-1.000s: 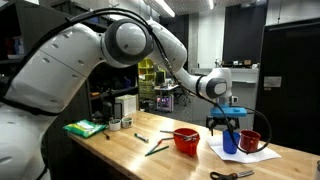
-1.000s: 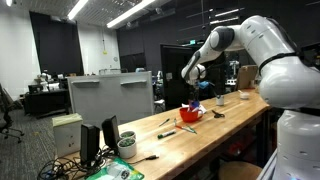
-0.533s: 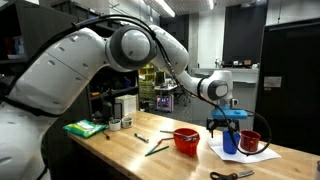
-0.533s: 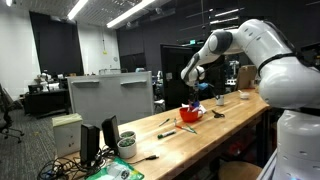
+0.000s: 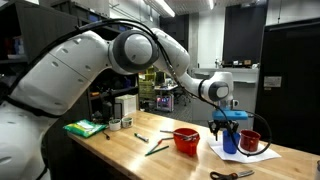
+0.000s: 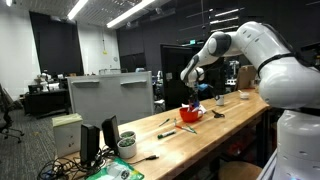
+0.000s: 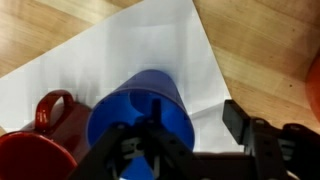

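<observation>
My gripper hangs right over the blue cup. Its two fingers are apart and are not squeezing anything. In the wrist view one finger sits out past the side of the cup, with a gap between them. The other finger is over the cup's open mouth, and I cannot tell if it touches. The cup stands on end on a white sheet of paper, just beside a red mug. The cup's long line runs straight up and down, toward my wrist camera, so I look down on its round end. That end is the open mouth. I think I am at the finger-closing step, with the hand above the cup and no grab made yet. A grab would need the fingers to close further. The paper lies on a wooden table. In an exterior view a red bowl stands near the paper, and scissors lie by the front edge.
</observation>
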`<state>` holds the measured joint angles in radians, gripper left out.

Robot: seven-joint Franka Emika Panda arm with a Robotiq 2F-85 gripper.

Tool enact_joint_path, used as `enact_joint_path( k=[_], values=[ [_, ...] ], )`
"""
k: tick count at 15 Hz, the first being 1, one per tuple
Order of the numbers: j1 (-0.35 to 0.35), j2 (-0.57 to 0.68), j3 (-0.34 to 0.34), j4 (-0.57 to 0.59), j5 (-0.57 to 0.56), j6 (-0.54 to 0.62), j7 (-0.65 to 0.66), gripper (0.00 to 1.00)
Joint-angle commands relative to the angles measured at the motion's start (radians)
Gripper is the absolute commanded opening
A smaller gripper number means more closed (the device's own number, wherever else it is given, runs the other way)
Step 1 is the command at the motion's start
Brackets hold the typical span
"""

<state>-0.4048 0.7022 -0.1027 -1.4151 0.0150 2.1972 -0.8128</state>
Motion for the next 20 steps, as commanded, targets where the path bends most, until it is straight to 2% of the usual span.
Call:
enact_joint_path(
  k=[1,3,6,13,20],
  values=[
    [-0.010,0.011,0.014,0.031,-0.005,-0.023,-0.010,0.34],
    [-0.007,0.008,0.012,0.028,-0.009,-0.018,-0.008,0.18],
    [-0.004,0.000,0.011,0.022,-0.011,-0.023,-0.005,0.00],
    [-0.010,-0.017,0.032,0.025,0.005,-0.065,-0.030,0.01],
    [-0.029,-0.014,0.057,0.065,0.045,-0.194,-0.075,0.01]
  ],
)
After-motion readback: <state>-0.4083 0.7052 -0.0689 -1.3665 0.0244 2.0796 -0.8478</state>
